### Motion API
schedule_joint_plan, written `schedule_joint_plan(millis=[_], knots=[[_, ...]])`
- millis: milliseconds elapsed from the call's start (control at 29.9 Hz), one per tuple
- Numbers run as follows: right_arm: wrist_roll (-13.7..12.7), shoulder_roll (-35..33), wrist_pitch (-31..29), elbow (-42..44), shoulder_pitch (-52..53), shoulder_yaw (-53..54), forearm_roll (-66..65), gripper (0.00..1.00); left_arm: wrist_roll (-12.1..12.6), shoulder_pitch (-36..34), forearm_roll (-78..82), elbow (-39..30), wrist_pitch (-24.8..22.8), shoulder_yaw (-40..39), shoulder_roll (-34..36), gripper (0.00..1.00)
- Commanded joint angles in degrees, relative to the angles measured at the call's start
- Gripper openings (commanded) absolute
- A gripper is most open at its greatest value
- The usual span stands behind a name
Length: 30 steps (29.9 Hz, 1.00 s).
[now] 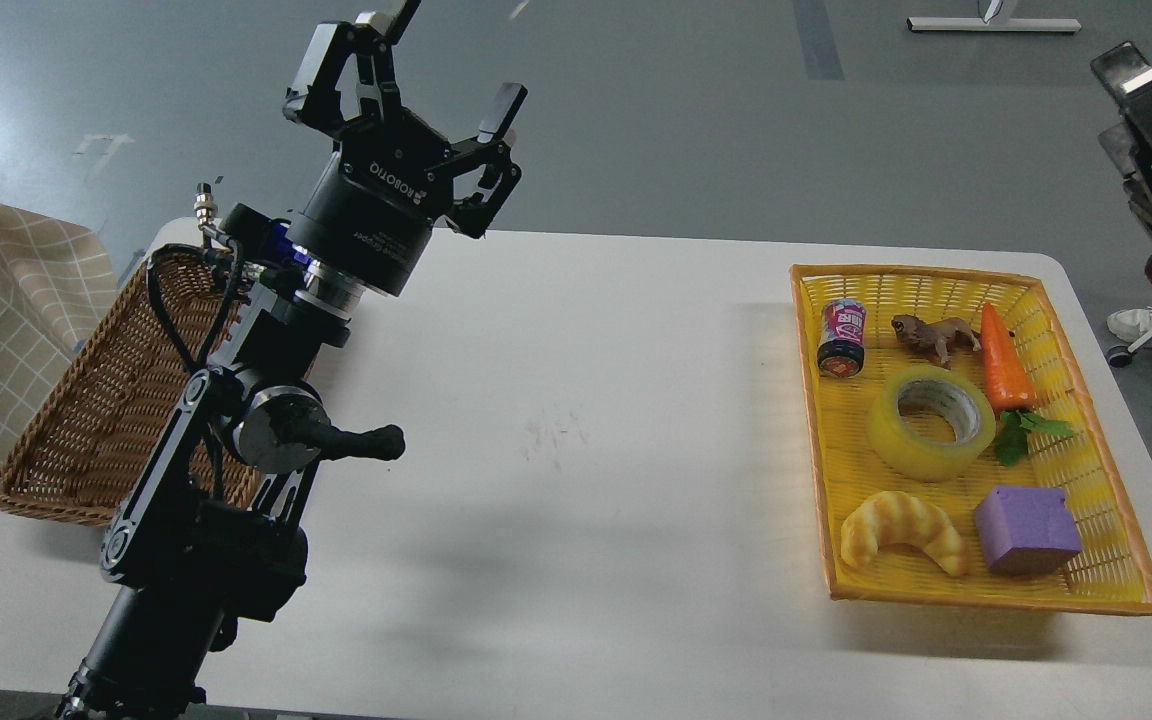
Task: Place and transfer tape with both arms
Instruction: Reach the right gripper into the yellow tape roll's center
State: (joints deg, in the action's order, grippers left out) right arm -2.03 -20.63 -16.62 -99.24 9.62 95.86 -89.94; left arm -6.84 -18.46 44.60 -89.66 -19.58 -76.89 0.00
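Note:
The tape (pixel 931 420), a wide yellow translucent roll with a grey-white core, lies flat in the middle of the yellow tray (pixel 921 271) at the table's right. My left gripper (pixel 444 62) is open and empty, raised high above the table's back left, far from the tape. My right gripper (pixel 1128 72) is at the far right edge of the view, beyond the table and above tray height. It is seen side-on, so its fingers cannot be told apart. Nothing touches the tape.
In the tray with the tape are a small can (pixel 841 338), a brown toy animal (pixel 932 335), a toy carrot (pixel 1002 360), a toy croissant (pixel 901 530) and a purple block (pixel 1026 515). A brown wicker basket (pixel 76 420) sits at the table's left edge.

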Motion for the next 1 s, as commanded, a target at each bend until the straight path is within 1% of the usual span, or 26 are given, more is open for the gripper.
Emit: schedule_joint_plan(millis=[0, 67, 134, 201, 234, 267, 401, 435, 468, 535, 702, 836, 869, 903, 969], knots=[[-0.43, -4.22, -0.26, 0.1, -3.45, -0.68, -1.81, 1.0, -0.02, 0.18, 0.05, -0.08, -0.02, -0.45, 0.0, 0.98], [-0.87, -7.65, -0.26, 0.18, -5.65, -2.07, -5.57, 0.99, -0.11, 0.27, 0.05, -0.08, 0.07, -0.45, 0.0, 0.98], [-1.48, -8.46, -0.26, 0.1, -7.15, -3.48, -8.22, 0.99, -0.11, 0.35, 0.05, -0.08, 0.07, -0.45, 0.0, 0.98], [-4.46, -9.16, -0.26, 0.27, -8.91, -5.86, -11.65, 0.99, -0.11, 0.36, 0.05, 0.01, 0.07, -0.45, 0.0, 0.98], [-6.65, -9.43, -0.34, 0.45, -9.52, -7.17, -13.31, 0.99, -0.11, 0.44, 0.05, 0.01, 0.07, -0.45, 0.0, 0.98], [-7.54, -9.95, -0.34, 0.8, -9.7, -8.23, -14.72, 0.99, -0.11, 0.53, 0.05, 0.01, 0.07, -0.45, 0.0, 0.98], [-7.55, -13.03, -0.34, 3.08, -11.02, -10.52, -17.72, 0.99, -0.11, 0.8, 0.05, 0.01, 0.07, -0.45, 0.0, 0.98], [-7.55, -13.47, -0.34, 5.52, -10.5, -11.91, -18.51, 0.98, -0.11, 0.8, 0.05, 0.01, 0.07, -0.45, 0.0, 0.98], [-7.55, -13.56, -0.26, 8.59, -9.63, -13.58, -18.78, 0.98, -0.11, 0.8, -0.03, 0.01, 0.07, -0.45, 0.0, 0.98], [-7.55, -13.65, -0.34, 11.94, -6.13, -16.3, -18.87, 0.97, -0.02, 0.88, -0.04, 0.01, 0.07, -0.36, 0.0, 0.98], [-7.55, -13.74, -0.17, 15.21, -2.06, -22.73, -19.13, 0.96, 0.16, 0.88, -0.04, 0.1, 0.5, -0.28, 0.0, 0.98], [-7.55, -13.91, -0.17, 16.36, -0.48, -26.94, -19.22, 0.92, 0.16, 1.23, -0.12, 0.27, 1.12, -0.28, 0.0, 0.98], [-7.55, -14.17, -0.17, 16.88, 0.39, -28.18, -19.22, 0.87, 0.16, 1.32, -0.12, 0.36, 1.12, -0.28, 0.0, 0.98], [-7.55, -14.26, -0.17, 17.32, 0.75, -28.54, -19.22, 0.86, 0.16, 1.41, -0.12, 0.45, 1.12, -0.28, 0.0, 0.98], [-7.46, -14.96, -0.26, 18.81, 1.72, -29.33, -19.13, 0.86, 0.16, 1.41, -0.12, 0.89, 1.12, -0.28, 0.0, 0.98]])
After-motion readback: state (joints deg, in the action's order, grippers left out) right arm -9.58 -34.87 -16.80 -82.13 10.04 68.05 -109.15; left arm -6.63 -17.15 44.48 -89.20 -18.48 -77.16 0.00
